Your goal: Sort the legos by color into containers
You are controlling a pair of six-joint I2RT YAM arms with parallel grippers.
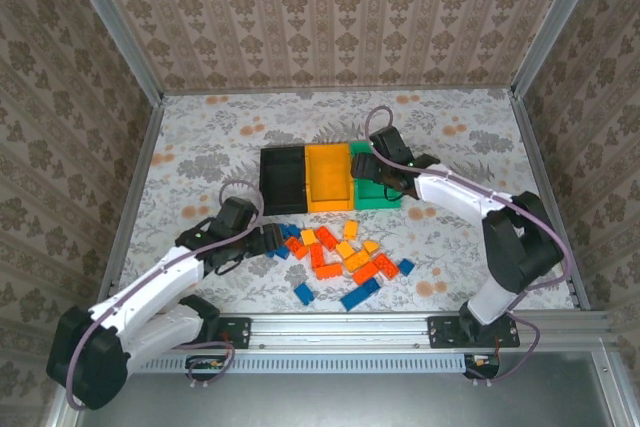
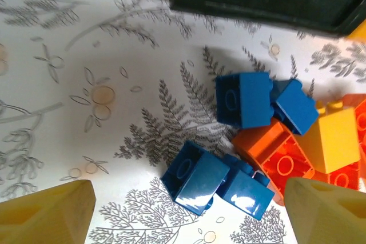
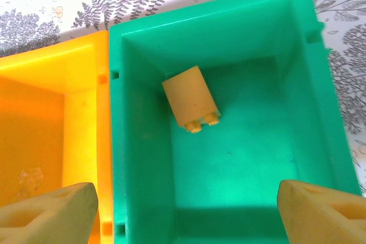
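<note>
Mostly the legos (image 1: 340, 252) lie loose on the table (image 1: 200, 137), a scattered heap of blue, red-orange and yellow-orange pieces just in front of the orange-yellow bin (image 1: 328, 177), on its side nearer the arm bases. That bin is the middle one of a touching row: the black bin (image 1: 283, 179) stands against its left wall and the green bin (image 1: 380, 197) against its right wall.

In the right wrist view, one yellow brick (image 3: 190, 98) lies on the floor of the green bin, tipped on its side, closer to the wall shared with the orange-yellow bin than to the far wall.

The left gripper (image 1: 268, 243) sits low at the left edge of the heap, in front of the orange-yellow bin and to its left, near the front of the black bin. Its fingers (image 2: 48, 215) are spread wide and grip nothing. Its wrist view shows four blue bricks (image 2: 243, 99) in two touching pairs, one pair nearer the black bin and one pair nearer the fingers. A red-orange brick (image 2: 274, 155) lies hollow side up against them, with a yellow-orange brick (image 2: 331, 141) just beside it.

The right gripper (image 1: 372, 175) hangs over the green bin, right of the orange-yellow bin. Its fingertips (image 3: 323, 210) are wide apart and it holds nothing.
</note>
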